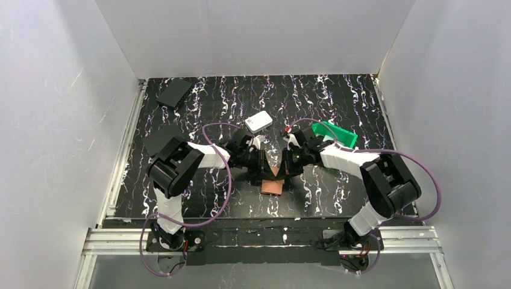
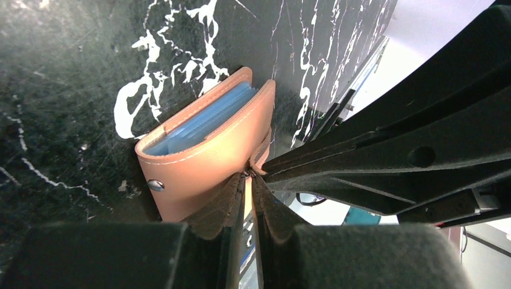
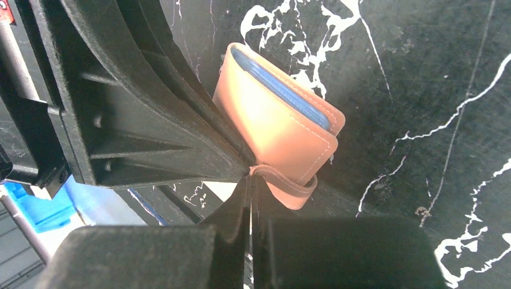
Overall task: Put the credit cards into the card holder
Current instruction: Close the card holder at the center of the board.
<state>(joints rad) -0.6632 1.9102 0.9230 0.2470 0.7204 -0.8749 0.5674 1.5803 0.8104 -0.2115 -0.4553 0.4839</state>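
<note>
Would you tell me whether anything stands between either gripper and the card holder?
Nothing visible does. The left gripper and the right gripper both meet at the snap tab of the card holder. The left appears pinched on the tab. The holder lies folded shut on the table.

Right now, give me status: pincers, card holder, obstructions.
Left pincer and right pincer shut on card holder at its tab, tips meeting. It's folded, blue panels showing. Beyond: white box, green bin, apart.
</note>
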